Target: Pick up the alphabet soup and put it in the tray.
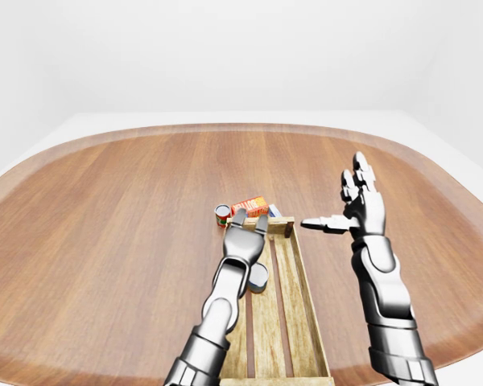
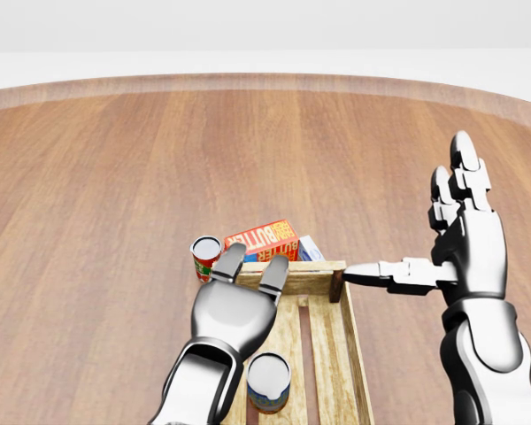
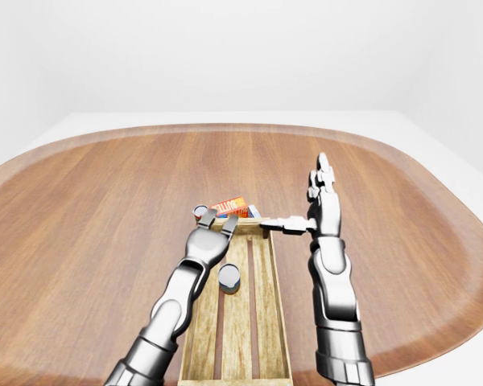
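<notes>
The alphabet soup can (image 2: 268, 382), with a silver lid and a blue and orange label, stands upright inside the wooden tray (image 2: 348, 341) near the bottom of the head view. My left hand (image 2: 251, 266) hovers above the tray's far end. Its fingers are spread open and apart from the can, holding nothing. My right hand (image 2: 429, 235) is open to the right of the tray, fingers pointing up. Its thumb (image 2: 376, 274) reaches toward the tray's far right corner.
A red can (image 2: 205, 257) stands on the wooden table (image 2: 115, 195) just beyond the tray's far left corner. Next to it lie an orange butter box (image 2: 264, 241) and a pale box (image 2: 310, 249). The table's rounded edge (image 1: 225, 129) runs along the top.
</notes>
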Robot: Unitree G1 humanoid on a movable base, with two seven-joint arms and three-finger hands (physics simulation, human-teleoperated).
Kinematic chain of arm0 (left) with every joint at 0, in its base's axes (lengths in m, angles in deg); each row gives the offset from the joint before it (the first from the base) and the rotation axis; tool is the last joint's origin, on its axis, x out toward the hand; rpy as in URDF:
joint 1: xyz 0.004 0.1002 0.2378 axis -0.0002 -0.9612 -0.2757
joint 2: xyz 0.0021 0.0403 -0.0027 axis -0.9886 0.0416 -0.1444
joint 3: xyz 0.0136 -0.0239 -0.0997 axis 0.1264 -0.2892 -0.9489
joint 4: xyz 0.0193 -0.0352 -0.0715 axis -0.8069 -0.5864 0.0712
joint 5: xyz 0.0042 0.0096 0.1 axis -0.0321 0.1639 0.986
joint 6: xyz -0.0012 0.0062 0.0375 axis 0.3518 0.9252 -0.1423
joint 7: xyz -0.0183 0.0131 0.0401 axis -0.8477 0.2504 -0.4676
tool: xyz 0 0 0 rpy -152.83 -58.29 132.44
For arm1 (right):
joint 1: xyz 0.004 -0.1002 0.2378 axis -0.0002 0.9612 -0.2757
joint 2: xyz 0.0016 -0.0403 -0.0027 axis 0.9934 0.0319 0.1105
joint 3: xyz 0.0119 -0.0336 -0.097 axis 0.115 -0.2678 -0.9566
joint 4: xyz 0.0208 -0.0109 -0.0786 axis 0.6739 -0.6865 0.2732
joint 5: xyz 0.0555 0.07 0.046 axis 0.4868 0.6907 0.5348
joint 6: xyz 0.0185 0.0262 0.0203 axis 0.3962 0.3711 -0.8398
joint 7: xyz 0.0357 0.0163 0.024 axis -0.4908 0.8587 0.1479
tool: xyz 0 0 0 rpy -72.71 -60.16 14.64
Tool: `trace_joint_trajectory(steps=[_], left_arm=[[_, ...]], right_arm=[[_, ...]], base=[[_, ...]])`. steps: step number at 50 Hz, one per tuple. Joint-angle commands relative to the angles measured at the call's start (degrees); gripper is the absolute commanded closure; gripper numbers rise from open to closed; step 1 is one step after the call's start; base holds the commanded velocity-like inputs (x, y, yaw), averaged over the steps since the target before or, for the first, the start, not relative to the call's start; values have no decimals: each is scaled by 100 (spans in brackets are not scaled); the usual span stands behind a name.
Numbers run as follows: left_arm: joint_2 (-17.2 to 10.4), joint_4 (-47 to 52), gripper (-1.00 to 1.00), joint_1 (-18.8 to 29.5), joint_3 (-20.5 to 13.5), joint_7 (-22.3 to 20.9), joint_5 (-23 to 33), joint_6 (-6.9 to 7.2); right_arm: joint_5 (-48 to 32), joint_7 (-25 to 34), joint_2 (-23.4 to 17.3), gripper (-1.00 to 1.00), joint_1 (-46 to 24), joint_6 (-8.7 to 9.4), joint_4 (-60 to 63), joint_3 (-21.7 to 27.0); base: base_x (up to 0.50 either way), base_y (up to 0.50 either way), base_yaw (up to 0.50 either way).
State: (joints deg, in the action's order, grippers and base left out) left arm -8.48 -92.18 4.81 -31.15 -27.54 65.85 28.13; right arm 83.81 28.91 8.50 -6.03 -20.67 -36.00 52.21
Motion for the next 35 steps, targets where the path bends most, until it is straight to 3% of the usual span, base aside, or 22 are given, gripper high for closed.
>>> trace_joint_trajectory(steps=[1, 10, 17, 25, 35], left_arm=[[-6, 1308, -100, -185, -30, -764, 392, 0], [-14, 2058, -100, -201, -135, -1236, 516, 0], [-145, 2318, -100, -30, -482, -1414, 402, 0], [-530, 2298, -100, 297, -1141, -1389, -85, 0], [-809, 2210, -100, 263, -1421, -1142, -604, 0]], right_arm=[[45, -20, -12, -100, -11, 0, 147, 25], [75, -12, -20, -100, 23, 0, 137, 51], [95, -5, -25, -100, 34, 0, 75, 67], [128, -6, -58, -100, 42, 0, 27, 112], [146, 25, -66, -100, 87, 0, -117, 134]], base=[[0, 0, 0], [0, 0, 0], [0, 0, 0], [0, 0, 0], [0, 0, 0]])
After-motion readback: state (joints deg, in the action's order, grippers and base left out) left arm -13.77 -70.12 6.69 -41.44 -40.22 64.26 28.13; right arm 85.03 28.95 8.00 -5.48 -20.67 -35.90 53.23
